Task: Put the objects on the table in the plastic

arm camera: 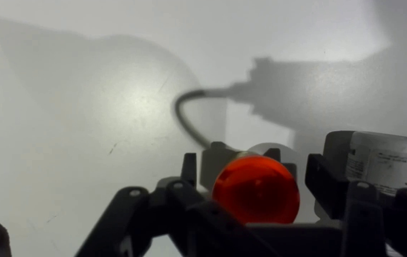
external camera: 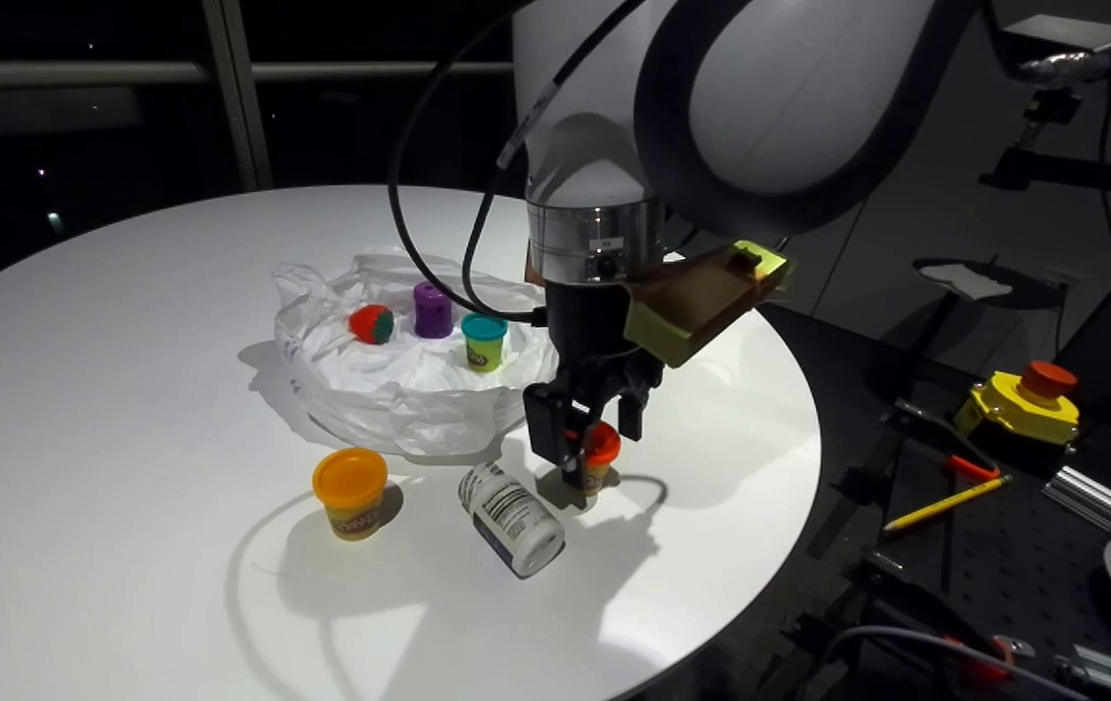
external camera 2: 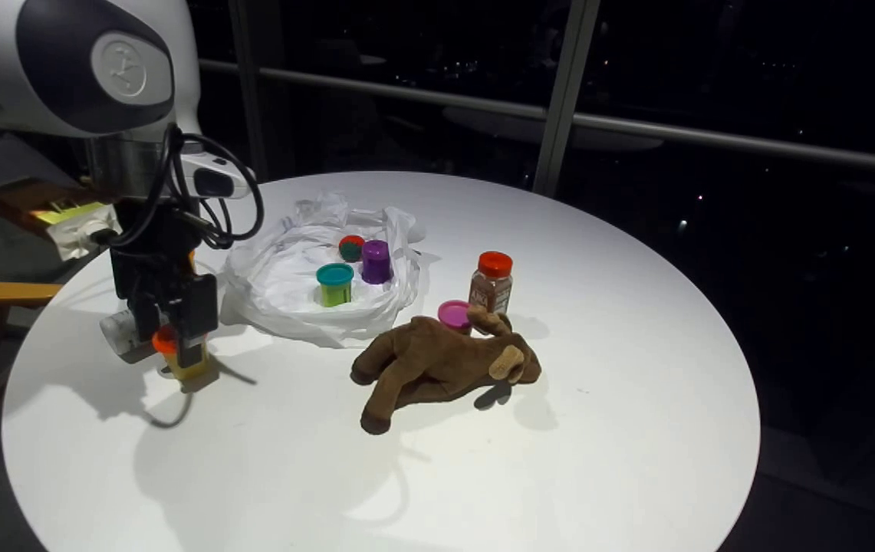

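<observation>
My gripper (arm camera: 255, 175) stands open around a small tub with a red lid (arm camera: 257, 194), with a gap between the lid and the right finger. The same tub (external camera 2: 190, 366) is upright on the white table (external camera 2: 560, 475). The crinkled plastic (external camera: 419, 424) holds a strawberry (external camera: 372, 323), a purple cup (external camera: 433, 313) and a teal-lidded tub (external camera: 484, 346). On the tabletop are an orange tub (external camera: 353, 497), a white bottle (external camera: 516, 521) on its side, a brown plush animal (external camera 2: 445, 356), a pink-lidded tub (external camera 2: 454, 315) and a red-capped jar (external camera 2: 491, 284).
Beside my right finger lies the white bottle (arm camera: 388, 160), close to it in the wrist view. The plastic's wall rises just behind the gripper in an exterior view. A dark side table with a yellow-and-red stop button (external camera: 1022, 404) stands beyond the table edge.
</observation>
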